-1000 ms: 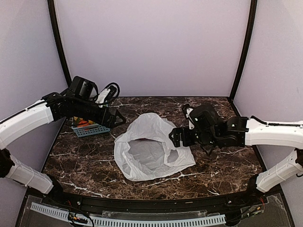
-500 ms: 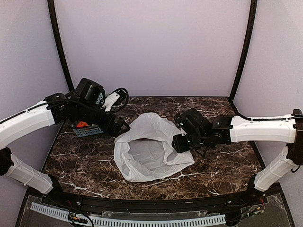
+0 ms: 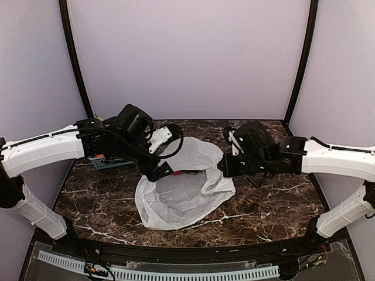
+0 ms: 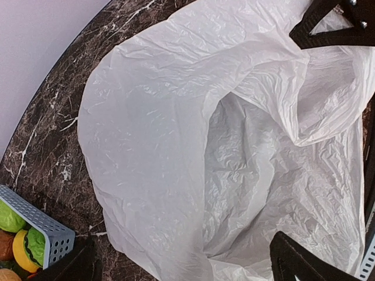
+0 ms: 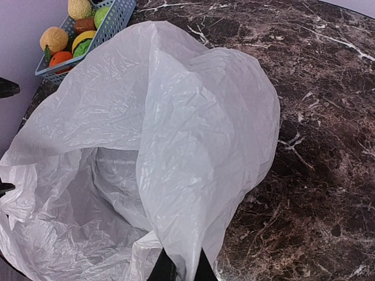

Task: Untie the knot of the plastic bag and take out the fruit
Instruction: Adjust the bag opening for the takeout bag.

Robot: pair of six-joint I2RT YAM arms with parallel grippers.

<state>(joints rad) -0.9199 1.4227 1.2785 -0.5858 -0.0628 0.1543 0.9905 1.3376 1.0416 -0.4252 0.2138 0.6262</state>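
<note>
Right claw (image 5: 183, 270) is clenched on a fold of the plastic bag (image 5: 193, 134), and the thin white film rises straight up from between its two dark tips. Just to the left of that pinch the bag's mouth gapes, showing its crinkled white inside. The bag lies slumped on the dark marble table (image 5: 328, 117), between the two claws.

Across the bag, the left claw (image 4: 283, 136) stands released. Its jaws are spread wide, one finger above the bag's rim and one below in the wrist view; whether either touches the plastic I cannot tell.

Farther on, up and to the left of the right claw and behind the left one, sits a blue lattice basket (image 5: 114, 20) near the bag's far edge. Some of the fruit (image 5: 54, 38) is in it — tan, brown, green, yellow and orange pieces.
</note>
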